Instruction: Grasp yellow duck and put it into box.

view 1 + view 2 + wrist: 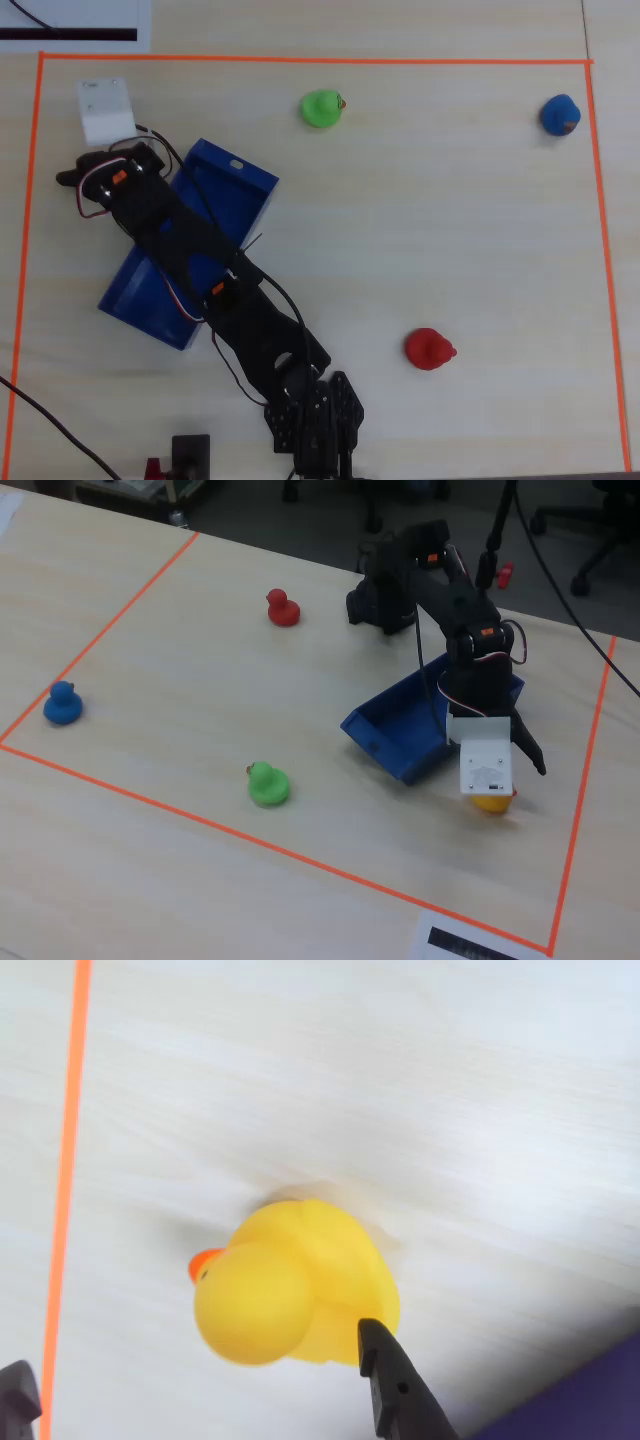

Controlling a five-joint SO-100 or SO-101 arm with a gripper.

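Two fingers spread wide, gripper [200,1385] hanging close to the yellow duck [295,1280] with the box [400,730] just behind it – best to shift over the duck first, then drop down, straddle the body squarely, then squeeze gently

This is looking like an office or lab room set up for robot trials: a pale wood-grain worktop [200,650] is carrying a work area marked out with orange tape [310,60]. Beyond its far edge in the fixed view, dark flooring and what are probably wheeled office-chair bases [590,550] are showing, and black cables [560,580] are trailing across.
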